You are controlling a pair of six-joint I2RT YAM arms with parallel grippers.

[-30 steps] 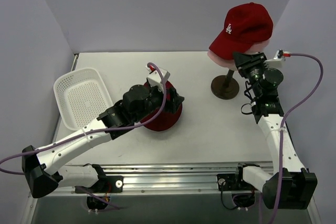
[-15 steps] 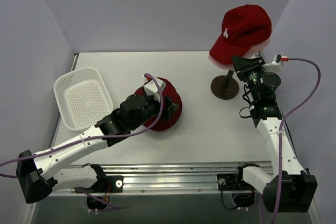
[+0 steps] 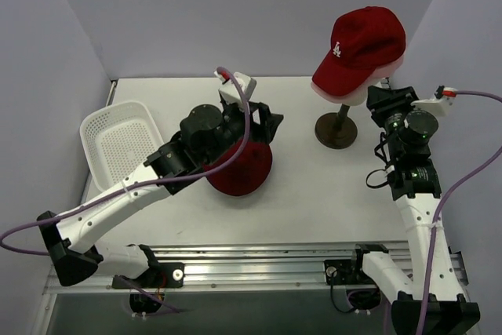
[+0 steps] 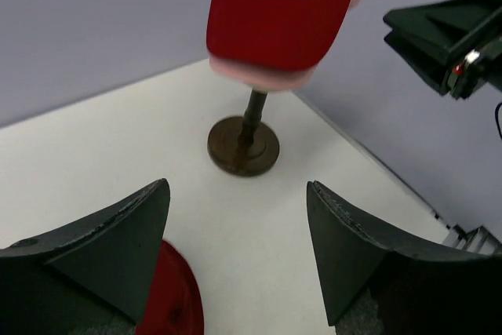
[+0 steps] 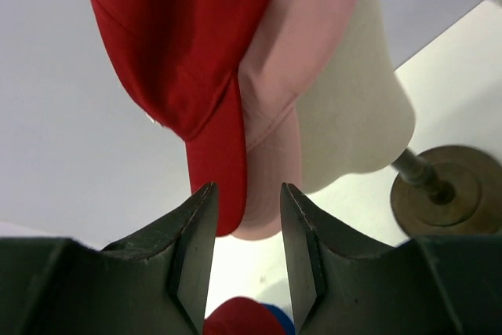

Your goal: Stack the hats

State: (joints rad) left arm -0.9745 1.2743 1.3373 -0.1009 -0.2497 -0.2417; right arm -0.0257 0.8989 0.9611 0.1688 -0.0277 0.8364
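Note:
A red LA cap [image 3: 361, 41] sits over a pink cap [image 3: 328, 90] on the cream mannequin head, at the back right. Both also show in the right wrist view, red cap [image 5: 180, 45] and pink cap [image 5: 286, 115]. A dark red bucket hat [image 3: 243, 170] lies on the table at the middle. It covers a blue hat, which shows only as a sliver in the right wrist view [image 5: 281, 321]. My left gripper [image 3: 265, 121] is open and empty above the dark red hat [image 4: 174, 296]. My right gripper [image 3: 386, 98] is open and empty, just right of the cap brims.
A white mesh basket [image 3: 121, 147] stands at the left. The wooden stand base [image 3: 336, 129] rests right of the middle and also shows in the left wrist view [image 4: 243, 147]. Walls close in at the back and both sides. A metal rail [image 3: 259, 260] runs along the near edge.
My left gripper has risen off the dark red hat and swung up toward the stand. My right gripper has drawn back to the right, away from the caps.

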